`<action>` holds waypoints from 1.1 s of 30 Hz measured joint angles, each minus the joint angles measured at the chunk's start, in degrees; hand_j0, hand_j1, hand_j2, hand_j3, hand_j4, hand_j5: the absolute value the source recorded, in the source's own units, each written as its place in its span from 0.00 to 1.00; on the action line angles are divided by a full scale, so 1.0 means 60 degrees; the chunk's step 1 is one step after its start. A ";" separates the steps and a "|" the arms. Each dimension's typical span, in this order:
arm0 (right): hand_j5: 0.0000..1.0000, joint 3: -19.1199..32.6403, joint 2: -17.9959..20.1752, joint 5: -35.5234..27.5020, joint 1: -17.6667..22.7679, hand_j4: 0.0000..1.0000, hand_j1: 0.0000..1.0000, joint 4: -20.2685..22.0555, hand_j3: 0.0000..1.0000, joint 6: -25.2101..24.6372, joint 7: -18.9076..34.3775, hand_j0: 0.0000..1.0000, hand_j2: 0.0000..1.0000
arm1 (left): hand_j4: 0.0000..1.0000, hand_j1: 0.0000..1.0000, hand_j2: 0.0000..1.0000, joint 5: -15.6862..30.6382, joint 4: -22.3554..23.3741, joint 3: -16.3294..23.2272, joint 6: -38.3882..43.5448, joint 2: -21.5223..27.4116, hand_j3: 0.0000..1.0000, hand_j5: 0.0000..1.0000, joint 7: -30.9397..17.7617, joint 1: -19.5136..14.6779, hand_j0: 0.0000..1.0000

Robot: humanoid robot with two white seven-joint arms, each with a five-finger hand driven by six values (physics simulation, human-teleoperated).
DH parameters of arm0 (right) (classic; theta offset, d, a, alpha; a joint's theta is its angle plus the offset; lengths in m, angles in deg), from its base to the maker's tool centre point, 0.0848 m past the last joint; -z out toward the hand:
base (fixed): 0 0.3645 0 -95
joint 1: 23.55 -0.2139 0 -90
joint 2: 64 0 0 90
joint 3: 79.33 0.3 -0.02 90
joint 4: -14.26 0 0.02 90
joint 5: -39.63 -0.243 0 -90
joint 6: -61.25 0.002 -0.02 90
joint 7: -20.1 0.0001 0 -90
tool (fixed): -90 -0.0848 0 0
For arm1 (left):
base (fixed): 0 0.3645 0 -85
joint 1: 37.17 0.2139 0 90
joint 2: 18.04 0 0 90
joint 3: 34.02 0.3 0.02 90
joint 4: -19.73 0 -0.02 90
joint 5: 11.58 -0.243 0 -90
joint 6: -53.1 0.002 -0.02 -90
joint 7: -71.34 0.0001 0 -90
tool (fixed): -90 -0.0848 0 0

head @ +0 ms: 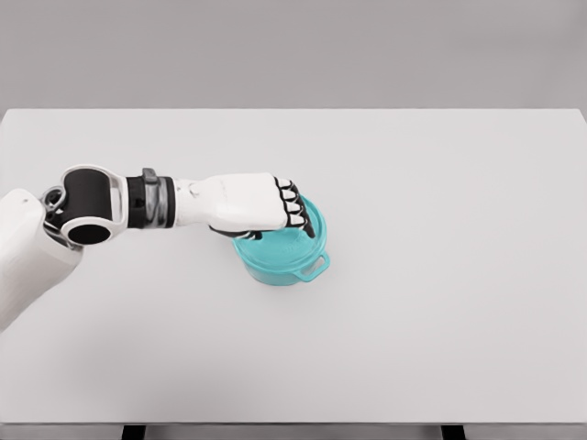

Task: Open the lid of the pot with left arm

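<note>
White table (440, 321); teal pot (280, 261) sits left of centre, side handle toward front right.

No readable txt, labels or nos. anywhere in the head view.

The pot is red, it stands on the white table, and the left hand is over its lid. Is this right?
Not quite: the pot is teal, not red. The head view shows it standing on the white table, with the left hand over its lid.
</note>
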 measured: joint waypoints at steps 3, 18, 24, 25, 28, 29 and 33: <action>1.00 0.0001 0.0000 0.0000 0.0000 1.00 1.00 0.0000 1.00 0.0000 -0.0001 1.00 1.00 | 0.79 0.79 0.79 -0.0001 0.0041 -0.0004 0.0000 0.0001 0.79 0.79 0.0000 -0.0044 0.79; 1.00 0.0001 0.0000 0.0000 0.0000 1.00 1.00 0.0000 1.00 0.0000 -0.0003 1.00 1.00 | 0.76 0.76 0.76 -0.0003 0.0276 -0.0006 0.0000 -0.0025 0.76 0.76 0.0000 -0.0073 0.76; 1.00 0.0000 0.0000 0.0000 0.0000 1.00 1.00 0.0000 1.00 0.0000 -0.0001 1.00 1.00 | 0.74 0.74 0.74 -0.0009 0.0292 -0.0006 0.0000 -0.0027 0.74 0.74 0.0000 -0.0073 0.74; 1.00 0.0000 0.0000 0.0000 0.0000 1.00 1.00 0.0000 1.00 0.0000 -0.0002 1.00 1.00 | 0.74 0.74 0.74 -0.0022 0.0297 -0.0006 0.0000 -0.0029 0.74 0.74 0.0000 -0.0073 0.74; 1.00 0.0000 0.0000 0.0000 0.0000 1.00 1.00 0.0000 1.00 0.0000 -0.0003 1.00 1.00 | 0.74 0.74 0.74 -0.0046 0.0306 -0.0004 -0.0001 -0.0032 0.74 0.74 0.0000 -0.0073 0.74; 1.00 0.0000 0.0000 0.0000 0.0000 1.00 1.00 0.0000 1.00 0.0000 -0.0002 1.00 1.00 | 0.74 0.74 0.74 -0.0047 0.0307 -0.0005 0.0000 -0.0032 0.74 0.74 0.0000 -0.0073 0.74; 1.00 0.0000 0.0000 0.0000 0.0000 1.00 1.00 0.0000 1.00 0.0000 0.0000 1.00 1.00 | 0.74 0.74 0.74 -0.0051 0.0309 0.0003 0.0000 -0.0049 0.74 0.74 0.0000 -0.0073 0.74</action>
